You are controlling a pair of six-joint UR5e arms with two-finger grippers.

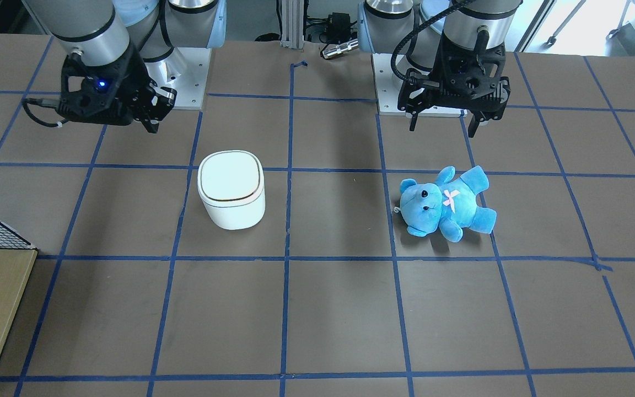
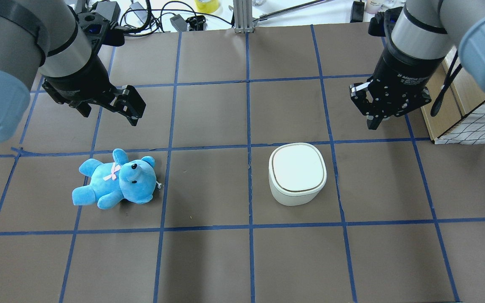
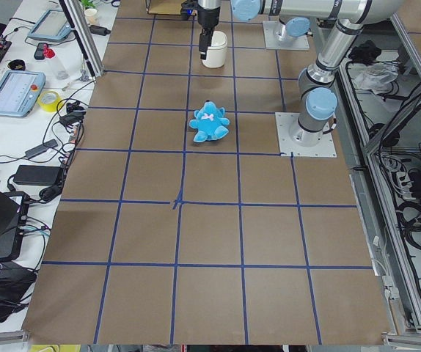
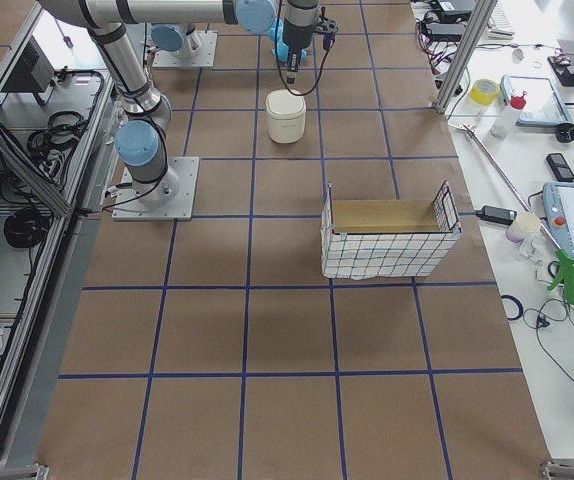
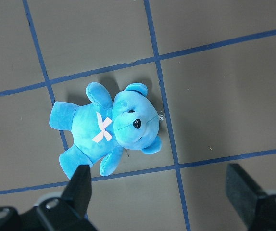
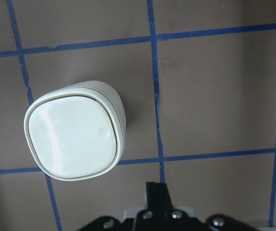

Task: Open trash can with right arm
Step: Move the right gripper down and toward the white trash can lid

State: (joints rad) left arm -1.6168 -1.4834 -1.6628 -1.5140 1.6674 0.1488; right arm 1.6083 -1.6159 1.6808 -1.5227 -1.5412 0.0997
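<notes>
You've got the trash can (image 2: pixel 297 173) lid-shut mid-bench, right gripper (image 2: pixel 376 122) hanging toward the bench's right end, jaws pinched together, left gripper (image 1: pixel 443 125) jaws spread wide.

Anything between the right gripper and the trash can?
Nothing. In the overhead view only bare table with a blue tape line separates the right gripper from the trash can.
</notes>
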